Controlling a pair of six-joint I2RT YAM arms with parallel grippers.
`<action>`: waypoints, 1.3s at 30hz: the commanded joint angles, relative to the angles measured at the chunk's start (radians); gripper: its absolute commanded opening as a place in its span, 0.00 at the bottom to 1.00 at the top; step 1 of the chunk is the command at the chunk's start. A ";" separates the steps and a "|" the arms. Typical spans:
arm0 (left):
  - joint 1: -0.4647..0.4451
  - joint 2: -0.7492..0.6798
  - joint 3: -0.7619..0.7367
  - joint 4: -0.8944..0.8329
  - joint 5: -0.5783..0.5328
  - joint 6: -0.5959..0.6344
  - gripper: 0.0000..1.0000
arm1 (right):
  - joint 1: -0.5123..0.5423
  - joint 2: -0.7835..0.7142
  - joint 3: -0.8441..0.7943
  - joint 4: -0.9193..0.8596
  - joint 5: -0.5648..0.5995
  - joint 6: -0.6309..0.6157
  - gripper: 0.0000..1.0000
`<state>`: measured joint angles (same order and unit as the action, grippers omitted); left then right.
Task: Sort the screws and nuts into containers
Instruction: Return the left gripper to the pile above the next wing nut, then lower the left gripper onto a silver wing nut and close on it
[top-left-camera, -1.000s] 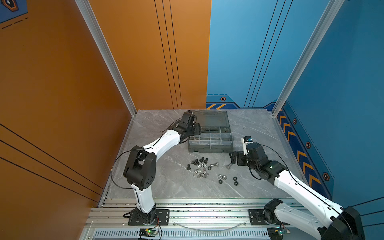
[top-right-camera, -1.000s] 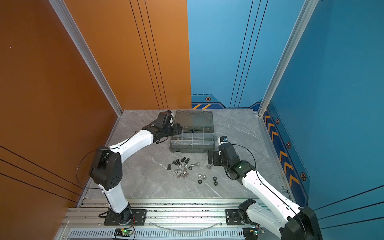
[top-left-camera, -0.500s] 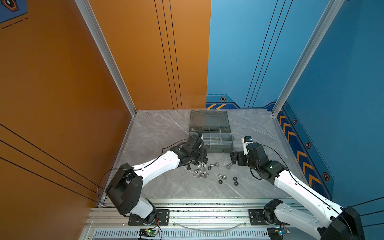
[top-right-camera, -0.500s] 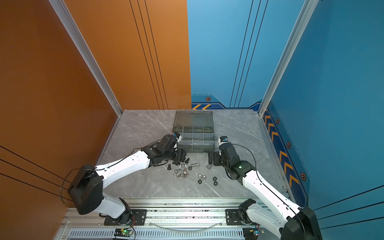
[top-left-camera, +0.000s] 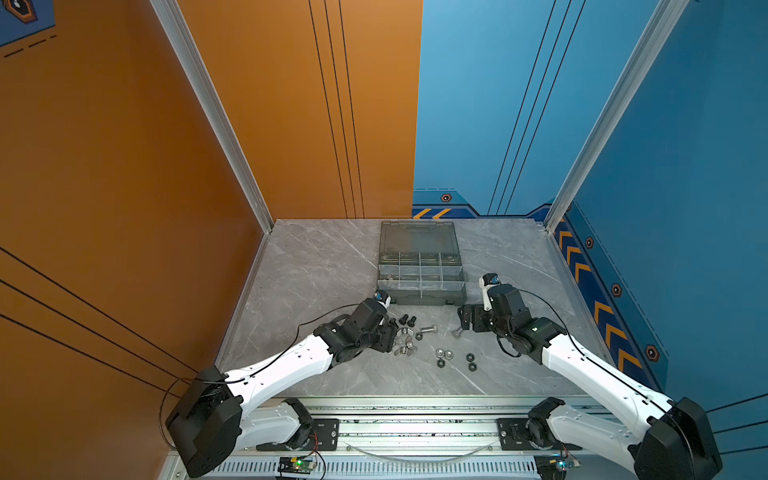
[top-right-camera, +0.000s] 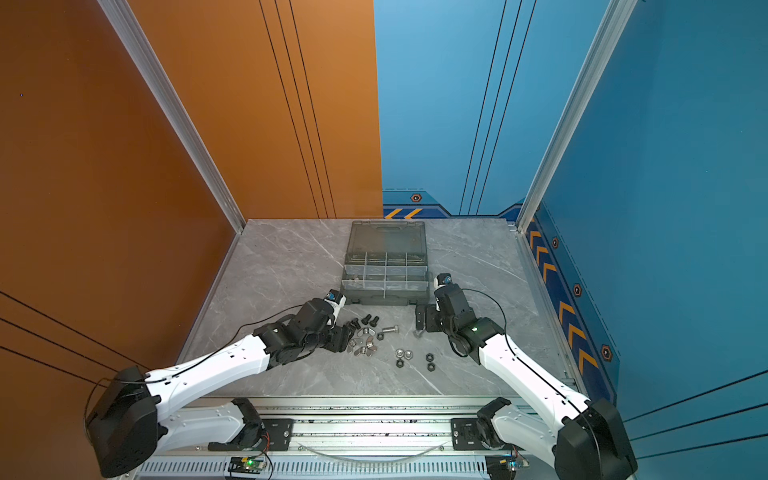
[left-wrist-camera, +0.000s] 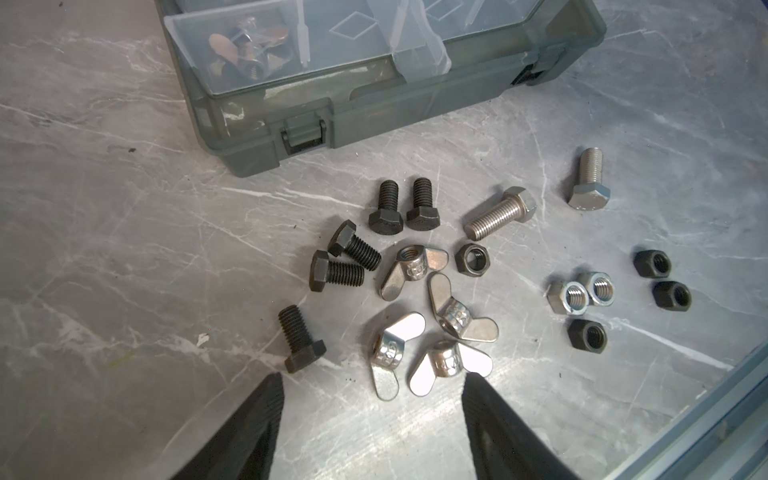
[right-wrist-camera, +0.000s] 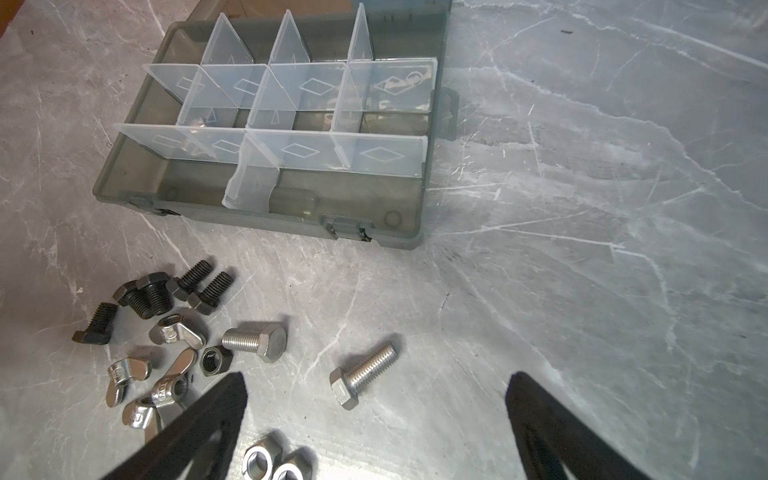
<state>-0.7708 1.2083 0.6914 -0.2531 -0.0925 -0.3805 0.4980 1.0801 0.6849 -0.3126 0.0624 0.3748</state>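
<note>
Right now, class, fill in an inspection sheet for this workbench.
Surface: grey marbled table.
Job's things: black bolts, silver bolts, wing nuts, hex nuts loose before the open organiser case; more wing nuts in one compartment.
Clutter: nothing seen.
Hands: left hand open near the wing nuts; right hand open by a silver bolt; both empty.
Cables: black cable along each arm.
Surroundings: orange wall, blue wall.
</note>
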 joint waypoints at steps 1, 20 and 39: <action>-0.002 0.027 -0.004 0.008 0.028 0.056 0.71 | -0.001 -0.001 0.009 0.013 -0.007 0.003 1.00; -0.067 0.210 0.108 -0.074 0.086 0.127 0.63 | -0.002 -0.020 -0.001 0.010 -0.004 0.011 1.00; -0.046 0.289 0.126 -0.078 0.077 0.142 0.53 | -0.001 -0.027 -0.013 0.014 0.001 0.012 1.00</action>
<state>-0.8265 1.4822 0.7940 -0.3092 -0.0216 -0.2535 0.4980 1.0740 0.6849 -0.3126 0.0563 0.3752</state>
